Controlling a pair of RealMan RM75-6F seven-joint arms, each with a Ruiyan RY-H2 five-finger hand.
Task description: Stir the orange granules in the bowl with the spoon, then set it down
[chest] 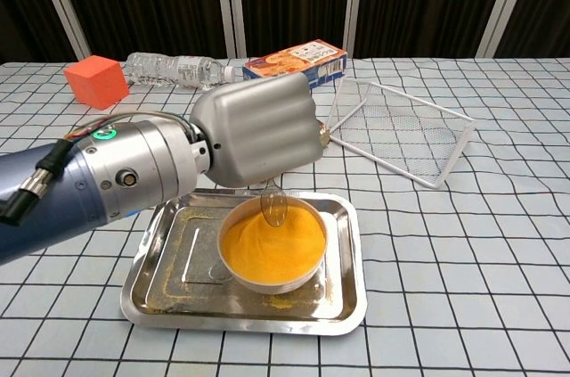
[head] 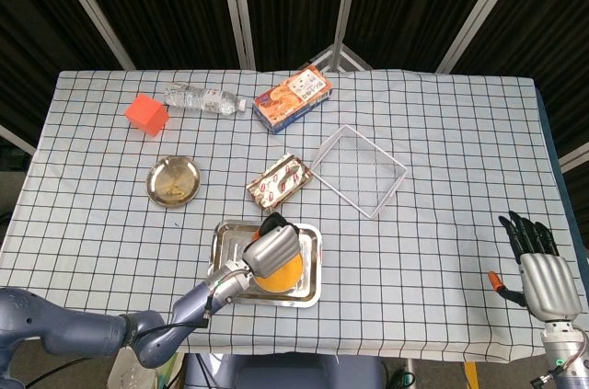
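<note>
spoon poised over the bowl, stirring not yet visibly begun

the left hand (chest: 258, 130) grasped the spoon (chest: 272, 206), fingers clenched around its handle, with the clear spoon head hanging just inside the far rim of the white bowl (chest: 267, 281) and apparently touching or almost touching the orange granules (chest: 267, 248); i could not tell whether it had broken the surface. the granules lay in a smooth, undisturbed mound, so the stirring itself looked barely started, if at all. the bowl sat inside the steel tray (chest: 160, 261) near the table's front edge. what was left, by my reading: work the spoon through the granules, lift it out, and set it down. the right hand (head: 543, 269) rested released and empty, fingers apart, well away at the table's right edge.
</note>
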